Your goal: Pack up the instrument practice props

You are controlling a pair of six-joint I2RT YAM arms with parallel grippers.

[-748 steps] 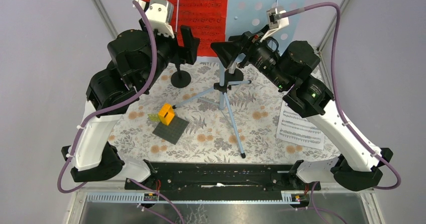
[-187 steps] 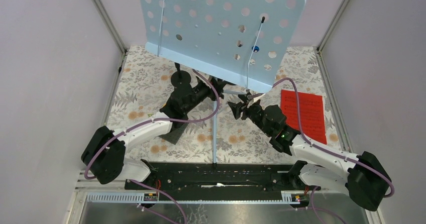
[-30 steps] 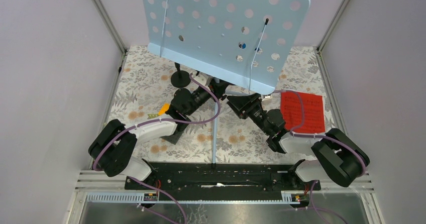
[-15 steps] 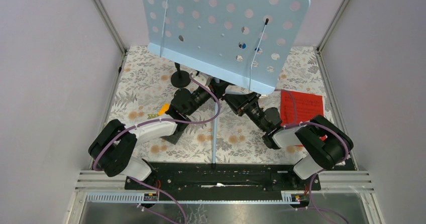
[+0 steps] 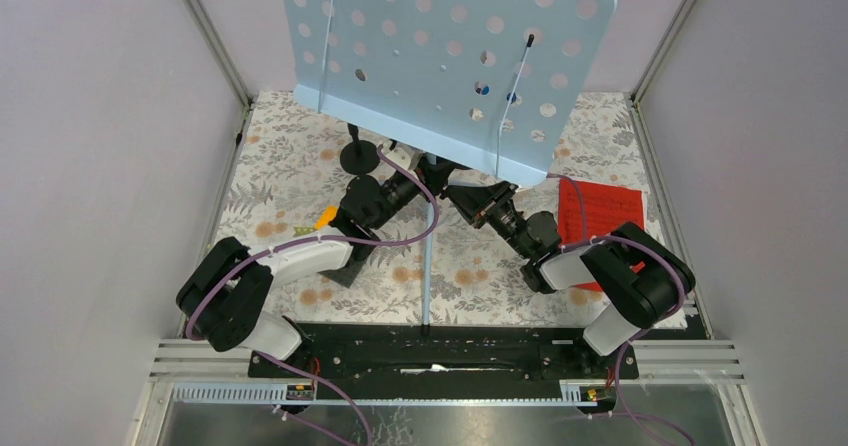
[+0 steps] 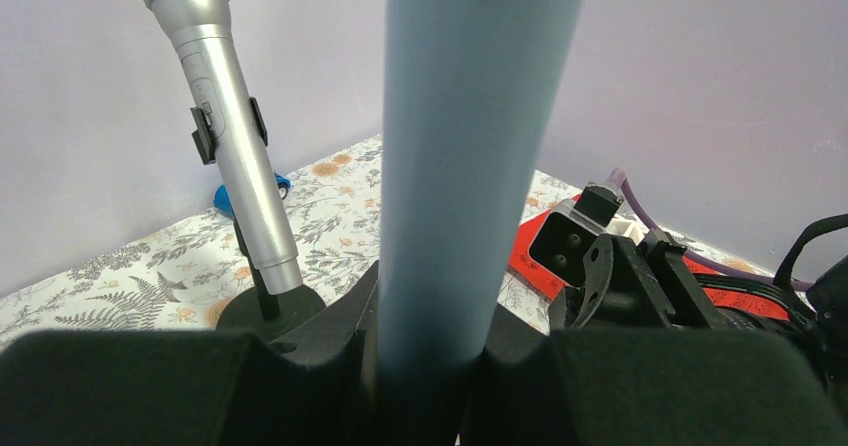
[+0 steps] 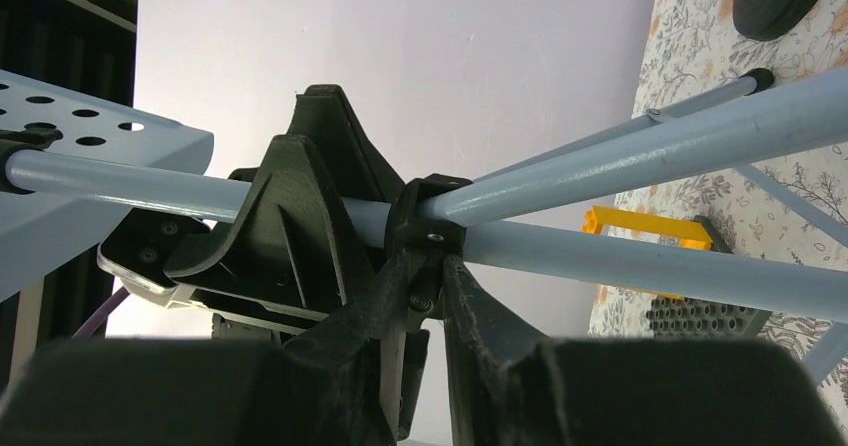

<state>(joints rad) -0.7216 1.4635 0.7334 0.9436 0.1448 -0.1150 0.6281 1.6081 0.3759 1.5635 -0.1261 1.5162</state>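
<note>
The pale-blue perforated sheet-music holder (image 5: 440,56) leans over the back of the table. Its pole (image 6: 450,146) runs up between my left gripper's (image 6: 430,366) jaws, which are shut on it. My right gripper (image 7: 428,288) is part open around the knob of the black collar (image 7: 432,211) where the tripod legs (image 7: 690,126) meet the pole. From above, both grippers (image 5: 425,173) (image 5: 462,192) meet under the holder's lower edge. A silver microphone (image 6: 222,116) stands in a black round-based mount (image 6: 268,311). The red music sheet (image 5: 605,211) lies at the right.
An orange brick (image 5: 326,216) on a dark grey studded plate (image 7: 700,316) lies under my left arm. A small blue toy car (image 6: 240,198) sits behind the microphone. One tripod leg (image 5: 427,276) reaches toward the near edge. Grey walls close in on both sides.
My right gripper's jaws have narrowed around the black collar's knob but are still part open. The right arm's elbow has swung left and now covers part of the red sheet. The left arm has moved down.
</note>
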